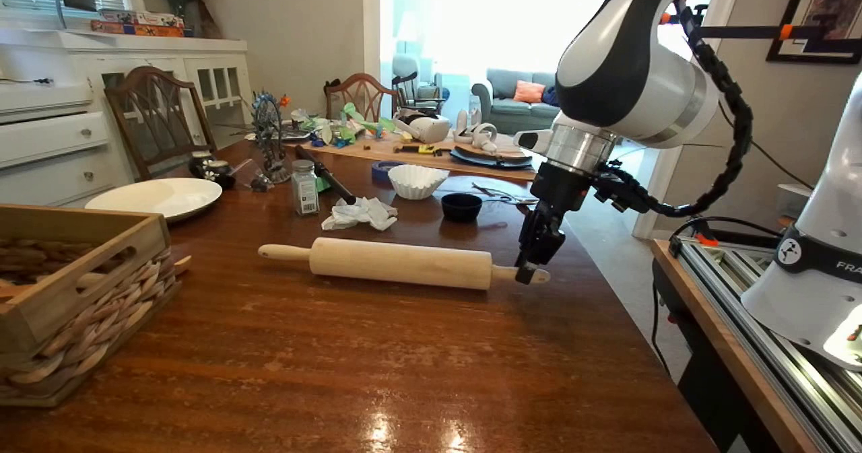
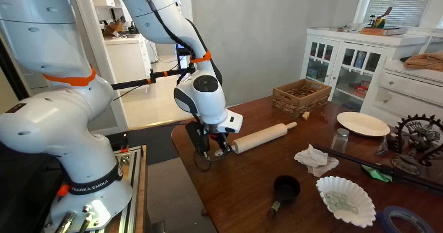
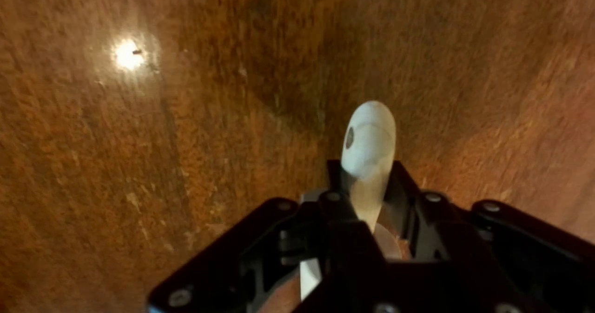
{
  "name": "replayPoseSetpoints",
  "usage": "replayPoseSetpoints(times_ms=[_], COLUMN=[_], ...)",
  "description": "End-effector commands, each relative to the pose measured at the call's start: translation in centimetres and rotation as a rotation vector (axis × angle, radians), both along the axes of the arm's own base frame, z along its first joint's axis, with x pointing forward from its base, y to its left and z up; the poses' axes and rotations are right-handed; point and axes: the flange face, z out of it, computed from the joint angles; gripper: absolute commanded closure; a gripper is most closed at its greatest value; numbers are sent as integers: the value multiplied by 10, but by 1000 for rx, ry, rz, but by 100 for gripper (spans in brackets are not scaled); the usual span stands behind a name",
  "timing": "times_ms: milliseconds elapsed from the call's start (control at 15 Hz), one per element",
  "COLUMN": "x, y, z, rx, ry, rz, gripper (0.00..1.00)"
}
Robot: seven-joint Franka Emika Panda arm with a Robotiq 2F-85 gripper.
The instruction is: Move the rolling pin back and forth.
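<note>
Wrist view: the hand (image 3: pixel 366 179) is clamped on the rolling pin (image 3: pixel 370 145) at one handle (rounded tip jutting beyond).

Glossy, worn brown table (image 1: pixel 404 359) is filling lower ctr of an exterior view. Rolling pin (image 1: pixel 401 263) is lying across mid-frame — basket (image 1: pixel 101 328) is standing lower L, white plate (image 1: pixel 155 197) resting above it — crumpled tissue (image 1: pixel 360 213), glass jar (image 1: pixel 305 190), fluted bowl (image 1: pixel 416 183) & blk cup (image 1: pixel 462 208) are sitting just above ctr.
</note>
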Motion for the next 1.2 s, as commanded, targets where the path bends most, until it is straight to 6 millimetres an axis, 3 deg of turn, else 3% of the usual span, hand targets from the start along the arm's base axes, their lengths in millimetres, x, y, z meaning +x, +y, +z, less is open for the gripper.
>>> replayPoseSetpoints(times_ms=[0,333,533,1133], x=[-4,-4,7,13], y=[28,54,66,78], z=[-8,-4,-9,8], rx=[-38,-86,-115,-223], ry=[23,28,37,34], rz=[137,279,366,494], gripper=[93,93,93,93])
